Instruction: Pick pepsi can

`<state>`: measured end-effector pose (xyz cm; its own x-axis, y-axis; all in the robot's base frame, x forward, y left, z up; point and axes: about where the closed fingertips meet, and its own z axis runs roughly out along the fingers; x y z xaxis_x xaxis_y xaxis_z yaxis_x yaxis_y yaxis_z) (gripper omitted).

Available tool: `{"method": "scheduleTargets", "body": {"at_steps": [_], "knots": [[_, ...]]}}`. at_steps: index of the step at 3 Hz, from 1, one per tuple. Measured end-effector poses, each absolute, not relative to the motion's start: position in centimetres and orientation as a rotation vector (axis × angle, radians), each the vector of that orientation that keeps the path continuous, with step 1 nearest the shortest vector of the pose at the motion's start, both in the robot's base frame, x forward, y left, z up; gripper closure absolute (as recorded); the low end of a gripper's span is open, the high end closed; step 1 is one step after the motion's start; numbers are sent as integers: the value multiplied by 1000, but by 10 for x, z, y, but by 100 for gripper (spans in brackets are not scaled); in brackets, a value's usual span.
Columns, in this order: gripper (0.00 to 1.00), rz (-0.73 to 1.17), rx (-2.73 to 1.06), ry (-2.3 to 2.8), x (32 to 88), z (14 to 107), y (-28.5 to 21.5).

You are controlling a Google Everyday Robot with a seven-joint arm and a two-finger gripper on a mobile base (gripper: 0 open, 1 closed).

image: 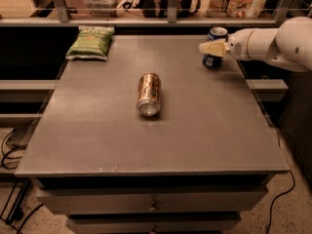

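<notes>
Camera view showed the claw level with the upright pepsi can near the far edge of the counter, probably for a side grasp; whether it was released or clenched, I could not tell.

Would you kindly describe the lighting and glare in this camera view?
Camera view: dim, warm light; soft sheen on the table; the brown-gold can glints at its end; the gripper, at far right, stands bright against the dark pepsi can.
</notes>
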<state>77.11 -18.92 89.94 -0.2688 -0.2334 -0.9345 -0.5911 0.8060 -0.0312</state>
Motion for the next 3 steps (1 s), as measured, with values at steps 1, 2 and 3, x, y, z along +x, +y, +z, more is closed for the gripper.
{"method": "scheduleTargets", "body": {"at_steps": [1,2,3], "knots": [[64,348,-703,1836,770,910,-175],[87,302,-791,1788,762,939,-157],[100,305,-884,1672,749,992,-134]]}}
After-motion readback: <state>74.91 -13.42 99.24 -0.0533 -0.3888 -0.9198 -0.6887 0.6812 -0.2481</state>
